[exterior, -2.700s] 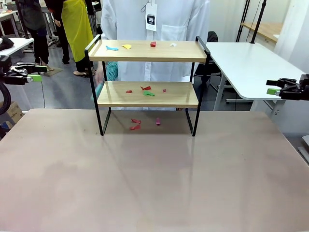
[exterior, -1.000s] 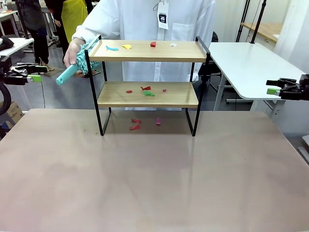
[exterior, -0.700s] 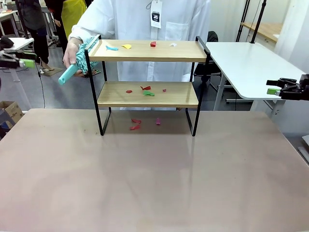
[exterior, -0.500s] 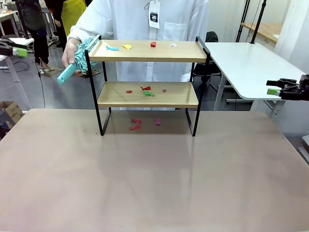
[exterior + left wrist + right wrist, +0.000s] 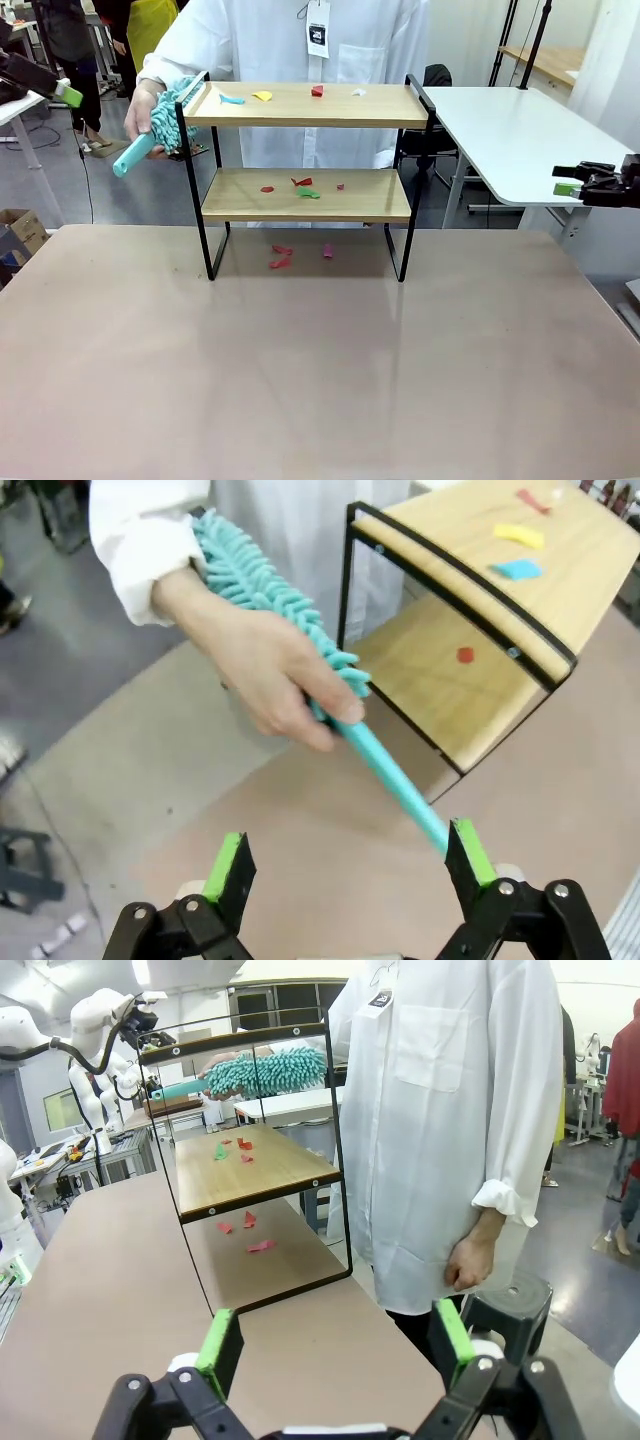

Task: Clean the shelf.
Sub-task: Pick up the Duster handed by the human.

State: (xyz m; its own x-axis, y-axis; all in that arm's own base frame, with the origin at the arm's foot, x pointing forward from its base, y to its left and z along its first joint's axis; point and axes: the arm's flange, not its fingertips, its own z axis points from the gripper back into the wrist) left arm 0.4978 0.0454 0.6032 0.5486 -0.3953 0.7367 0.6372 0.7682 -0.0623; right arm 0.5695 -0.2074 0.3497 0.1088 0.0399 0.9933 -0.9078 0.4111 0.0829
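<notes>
At the far middle of the table (image 5: 320, 380) stands the shelf (image 5: 360, 200), with coloured scraps (image 5: 307, 193) on both boards and on the table beneath. Just left of its top rail a person's hand (image 5: 137, 110) holds a teal duster (image 5: 168, 112), its handle slanting down toward the left gripper (image 5: 347, 858), whose fingers are spread wide and empty. Far right, the right gripper (image 5: 335, 1340) also gapes wide, holding nothing.
</notes>
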